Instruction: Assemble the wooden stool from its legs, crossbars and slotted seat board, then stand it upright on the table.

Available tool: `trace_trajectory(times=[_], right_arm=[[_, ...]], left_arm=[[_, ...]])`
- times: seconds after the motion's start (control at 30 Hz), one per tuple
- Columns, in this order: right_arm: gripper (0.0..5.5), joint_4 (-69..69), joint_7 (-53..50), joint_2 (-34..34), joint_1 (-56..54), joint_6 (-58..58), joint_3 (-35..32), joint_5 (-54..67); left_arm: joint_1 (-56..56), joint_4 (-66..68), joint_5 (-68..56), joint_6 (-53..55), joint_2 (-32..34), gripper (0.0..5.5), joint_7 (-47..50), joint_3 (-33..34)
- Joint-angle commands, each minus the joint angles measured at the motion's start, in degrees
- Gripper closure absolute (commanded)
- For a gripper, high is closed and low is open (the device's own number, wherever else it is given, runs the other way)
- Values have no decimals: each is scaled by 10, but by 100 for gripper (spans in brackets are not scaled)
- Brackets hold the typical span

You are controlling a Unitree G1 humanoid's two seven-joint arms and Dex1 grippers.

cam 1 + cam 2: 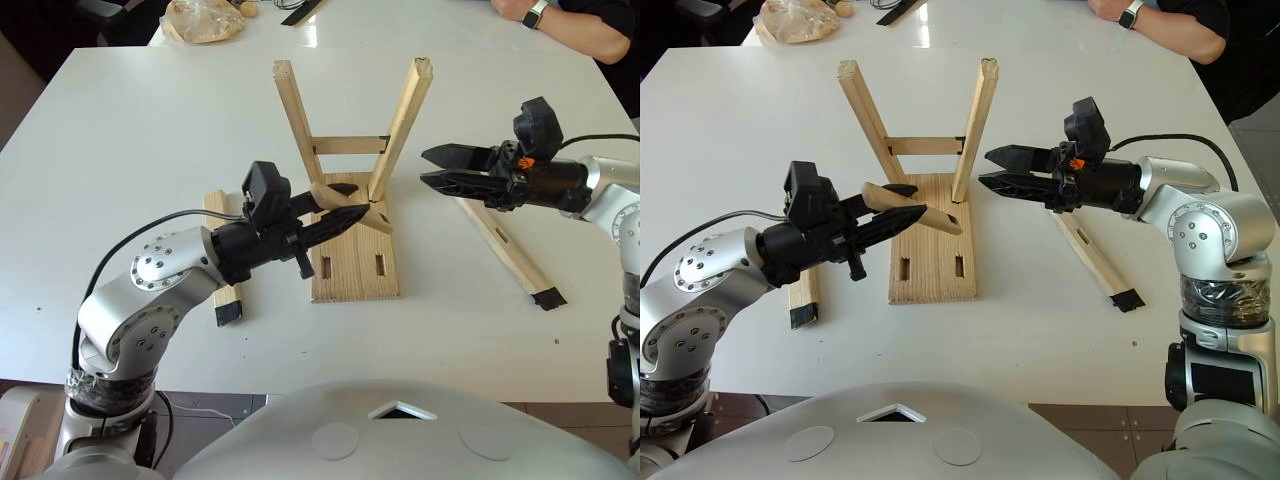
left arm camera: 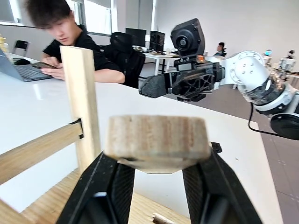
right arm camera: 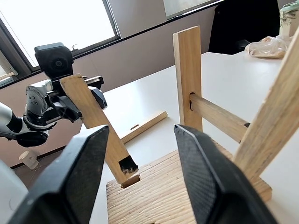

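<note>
The slotted seat board (image 1: pixel 352 278) lies flat on the white table. Two legs (image 1: pixel 297 112) (image 1: pixel 403 120) joined by a crossbar (image 1: pixel 348 145) stand in its far edge. My left gripper (image 1: pixel 345 215) is shut on another crossbar (image 1: pixel 355 208), held slanted with its black-tipped lower end above the board. The left wrist view looks along this crossbar's end (image 2: pixel 156 142), clamped between the fingers (image 2: pixel 105 186). Just right of the standing legs, my right gripper (image 1: pixel 425 167) hovers open and holds nothing.
One loose leg (image 1: pixel 222 265) lies left of the board under my left arm. Another loose leg (image 1: pixel 505 245) lies on the right below my right arm. A plastic bag (image 1: pixel 205 20) sits at the table's far edge.
</note>
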Motion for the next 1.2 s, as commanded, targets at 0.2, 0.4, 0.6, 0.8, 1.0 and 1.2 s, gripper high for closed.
trace_trajectory(times=[0.2,0.4,0.6,0.8,1.0,1.2], right_arm=[[294,-22,-8,6,43,-22,-7,-26],[294,-89,-46,6,121,-25,-34,-27],[294,-157,-94,20,209,-32,-65,-29],[294,-187,-132,36,248,-56,-59,-52],[294,-183,-154,51,257,-82,-41,-83],[294,-180,-162,57,266,-98,-31,-102]], left_arm=[[8,-2,22,-4,23,420,-7,22],[62,18,27,-15,109,420,-108,103],[91,104,48,-48,233,420,-300,207],[32,307,178,-168,306,420,-421,180],[-52,485,290,-334,293,420,-494,96],[-72,544,307,-378,292,420,-556,65]])
